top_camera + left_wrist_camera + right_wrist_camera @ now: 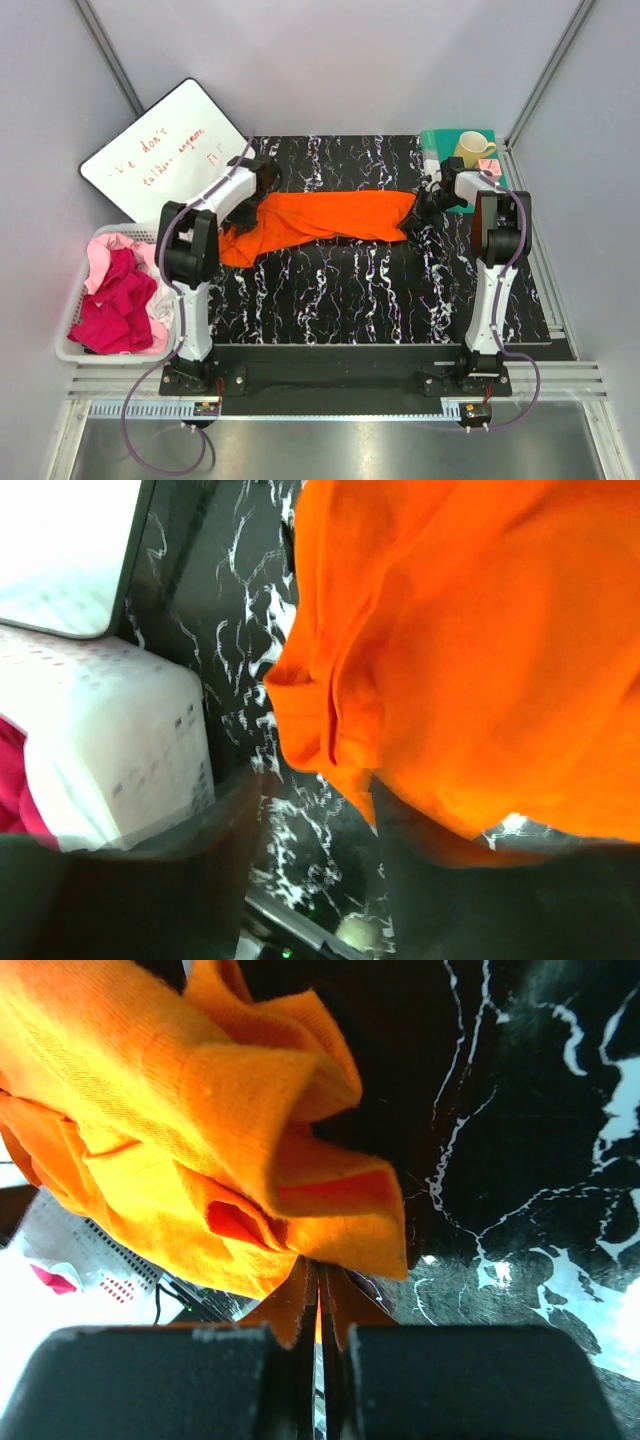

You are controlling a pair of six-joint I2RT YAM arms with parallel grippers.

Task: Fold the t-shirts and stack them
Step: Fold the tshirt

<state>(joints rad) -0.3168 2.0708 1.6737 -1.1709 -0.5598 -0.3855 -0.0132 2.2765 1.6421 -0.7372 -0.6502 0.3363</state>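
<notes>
A bright orange t-shirt (320,220) lies stretched sideways across the black marbled mat (350,290), between my two grippers. My left gripper (245,208) is at the shirt's bunched left end. In the left wrist view its fingers (200,880) stand apart. The orange cloth (460,650) drapes over the right finger, and a hem corner hangs at the tips (315,810). My right gripper (425,200) is shut on the shirt's right end, with a sliver of orange cloth (180,1110) pinched between the pads (320,1280). Magenta t-shirts (115,305) and a pale pink one (110,245) lie crumpled in a basket.
The white basket (70,350) sits left of the mat, with its wall (110,740) close to my left gripper. A whiteboard (160,150) leans at the back left. At the back right, a teal mat (440,140) carries a yellow mug (472,148).
</notes>
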